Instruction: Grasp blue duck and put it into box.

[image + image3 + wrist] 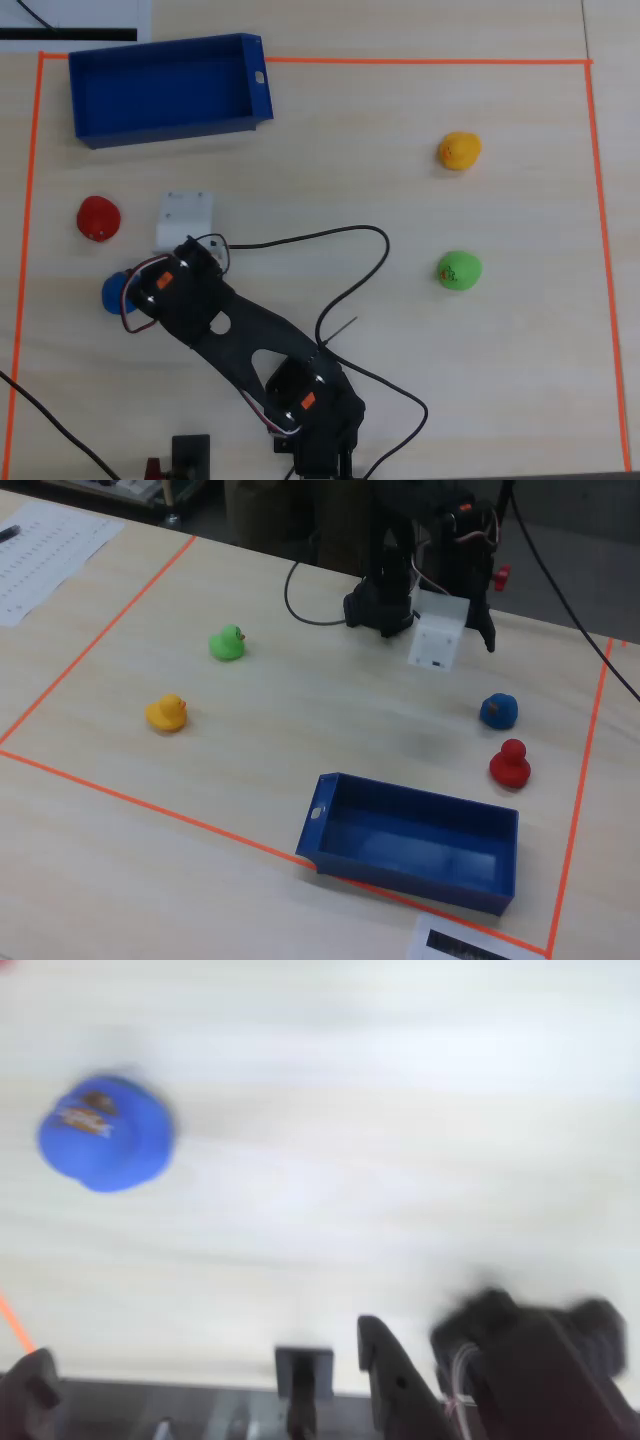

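The blue duck [105, 1132] sits on the table at the upper left of the wrist view, blurred. My gripper [210, 1385] is open and empty, with its two dark fingers wide apart at the bottom edge, short of the duck. In the overhead view the blue duck [115, 293] is partly hidden under the arm's head, just below the red duck [98, 218]. In the fixed view the blue duck [498, 710] stands a little in front of the arm's white camera block [438, 635]. The dark blue box [165, 90] is empty at the top left of the overhead view, and it also shows in the fixed view [325, 825].
A yellow duck [459, 150] and a green duck [459, 270] stand on the right of the overhead view. Orange tape [590, 200] frames the work area. The arm's black cable [350, 290] loops over the table's middle.
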`<state>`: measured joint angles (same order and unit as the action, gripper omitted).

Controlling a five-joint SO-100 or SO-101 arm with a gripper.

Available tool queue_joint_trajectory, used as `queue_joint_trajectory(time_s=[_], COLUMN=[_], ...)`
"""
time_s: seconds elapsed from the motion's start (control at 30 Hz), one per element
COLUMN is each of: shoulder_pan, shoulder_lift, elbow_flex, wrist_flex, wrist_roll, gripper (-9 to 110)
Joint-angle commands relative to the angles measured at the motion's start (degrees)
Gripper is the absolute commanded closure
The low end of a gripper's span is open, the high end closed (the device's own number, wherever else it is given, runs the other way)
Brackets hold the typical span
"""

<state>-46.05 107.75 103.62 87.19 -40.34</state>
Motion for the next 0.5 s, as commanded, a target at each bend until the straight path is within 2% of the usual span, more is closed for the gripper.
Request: queue_joint_trajectory(time_s=[0.0, 0.2, 0.47], shoulder_pan=[-2.3, -3.3, -8.3], shoulder_lift=[-5.9, -11.3, -15.8], elbow_flex=[2.3, 4.6, 0.6], wrist_flex=[-9.5, -18.5, -20.7], wrist_roll=[1.7, 2.3, 5.7], gripper=[60, 59, 58])
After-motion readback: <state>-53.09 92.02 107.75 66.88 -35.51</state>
